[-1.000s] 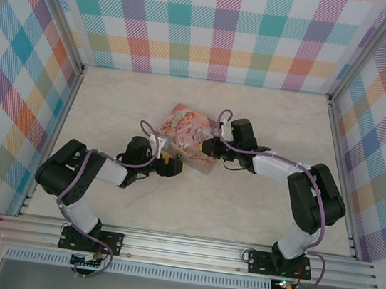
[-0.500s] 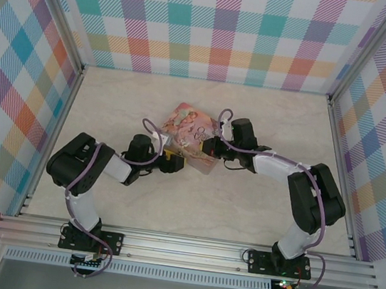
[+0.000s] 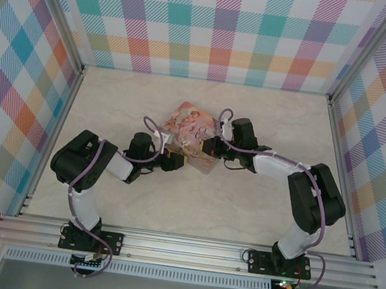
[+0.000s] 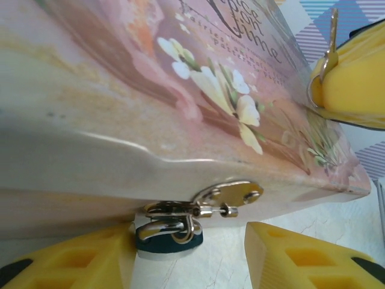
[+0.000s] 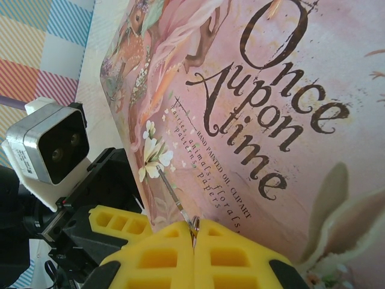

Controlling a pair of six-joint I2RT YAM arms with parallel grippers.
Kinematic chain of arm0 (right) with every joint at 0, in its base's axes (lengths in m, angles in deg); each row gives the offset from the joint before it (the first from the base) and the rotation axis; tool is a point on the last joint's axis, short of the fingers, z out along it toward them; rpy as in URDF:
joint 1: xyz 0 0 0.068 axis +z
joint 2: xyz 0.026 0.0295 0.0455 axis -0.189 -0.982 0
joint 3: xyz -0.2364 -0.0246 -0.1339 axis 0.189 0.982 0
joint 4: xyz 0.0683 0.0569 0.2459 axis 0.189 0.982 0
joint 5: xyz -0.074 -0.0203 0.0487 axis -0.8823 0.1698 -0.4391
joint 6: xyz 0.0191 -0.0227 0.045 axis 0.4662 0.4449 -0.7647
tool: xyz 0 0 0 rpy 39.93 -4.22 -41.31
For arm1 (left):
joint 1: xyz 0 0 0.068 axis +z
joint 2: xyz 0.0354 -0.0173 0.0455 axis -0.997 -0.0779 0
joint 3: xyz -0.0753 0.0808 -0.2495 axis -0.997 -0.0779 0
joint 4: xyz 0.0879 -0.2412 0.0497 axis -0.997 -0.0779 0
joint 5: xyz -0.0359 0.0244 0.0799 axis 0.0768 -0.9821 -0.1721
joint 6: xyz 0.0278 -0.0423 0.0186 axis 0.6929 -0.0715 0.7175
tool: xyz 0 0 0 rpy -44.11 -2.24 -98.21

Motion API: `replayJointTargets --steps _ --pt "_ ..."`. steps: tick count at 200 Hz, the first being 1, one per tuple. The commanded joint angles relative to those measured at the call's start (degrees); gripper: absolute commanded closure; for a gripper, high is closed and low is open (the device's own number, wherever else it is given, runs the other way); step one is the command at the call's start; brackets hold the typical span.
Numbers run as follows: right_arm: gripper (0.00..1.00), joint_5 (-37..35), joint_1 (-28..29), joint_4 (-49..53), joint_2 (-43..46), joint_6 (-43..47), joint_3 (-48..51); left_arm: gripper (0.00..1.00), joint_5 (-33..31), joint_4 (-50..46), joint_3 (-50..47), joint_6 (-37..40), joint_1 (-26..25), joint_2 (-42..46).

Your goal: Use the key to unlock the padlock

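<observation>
Padlock [image 4: 168, 233] hangs from the tin [image 4: 180, 90].
Left gripper [image 4: 189, 247] brackets it, partly open, for steadying; right gripper [image 5: 194, 241] pinches the key [image 5: 174, 195].

Left end effector [image 4: 189, 250] seemingly half-spread; right end effector [image 5: 194, 239] clamped tight.

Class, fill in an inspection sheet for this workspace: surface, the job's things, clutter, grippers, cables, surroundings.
Surface: pale marbled table carrying a pink pictured tin.
Job's things: padlock hangs from the tin's hasp; key is pinched in the right gripper, shaft lying over the lid.
Clutter: nothing seen.
Grippers: left gripper open, fingers either side of the padlock; right gripper shut on the key.
Cables: purple cables run along both arms, looping at the wrists.
Surroundings: checked walls on three sides; metal rail at the near edge.
</observation>
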Motion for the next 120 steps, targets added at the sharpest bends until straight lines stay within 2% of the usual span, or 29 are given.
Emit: replayJointTargets --steps 1,41,120 --pt "0.97 0.5 0.2 2.5 -1.6 0.8 -0.5 0.51 0.9 4.3 1.9 -1.5 -0.5 -1.2" --pt "0.97 0.7 0.3 1.9 -1.6 0.5 -0.5 0.56 -2.2 3.3 2.5 -2.4 -0.6 -1.2" --pt "0.97 0.9 0.3 1.3 -1.6 0.3 -0.3 0.67 -3.4 3.0 3.9 -3.2 -1.8 -1.1"
